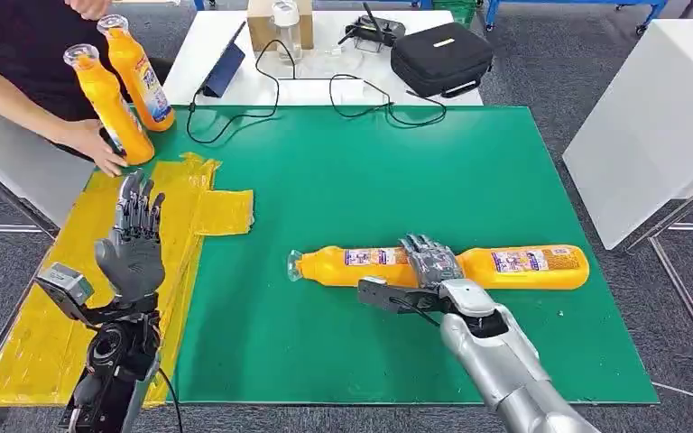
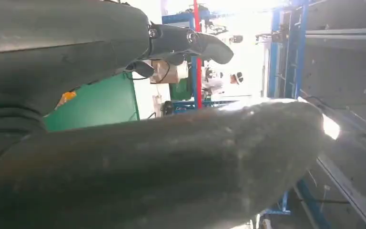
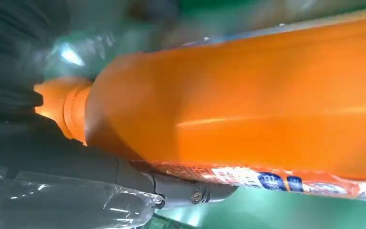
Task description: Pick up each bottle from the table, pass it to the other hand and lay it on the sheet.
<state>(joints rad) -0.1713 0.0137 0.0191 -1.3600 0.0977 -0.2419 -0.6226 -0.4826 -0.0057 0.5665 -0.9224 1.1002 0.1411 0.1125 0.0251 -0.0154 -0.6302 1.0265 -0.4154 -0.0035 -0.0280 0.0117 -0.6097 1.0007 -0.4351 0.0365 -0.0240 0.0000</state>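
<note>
Looks like slick, rigid plastic: the right hand point(image 1: 430, 262) wraps the right-hand bottle point(image 1: 528, 267) by its neck; left hand point(image 1: 133, 239) spread, empty.

My left robot hand point(image 1: 133, 236) is raised palm-up with its fingers point(image 1: 149, 209) straight, spread and holding nothing. My right arm reaches forward, and my right robot hand point(image 1: 430, 262) has its fingers curled over a bottle point(image 1: 505, 267).

right-hand bottle's neck point(image 1: 447, 263) hidden under right hand point(image 1: 431, 262); person point(image 1: 18, 54) cut off at frame edge
</note>
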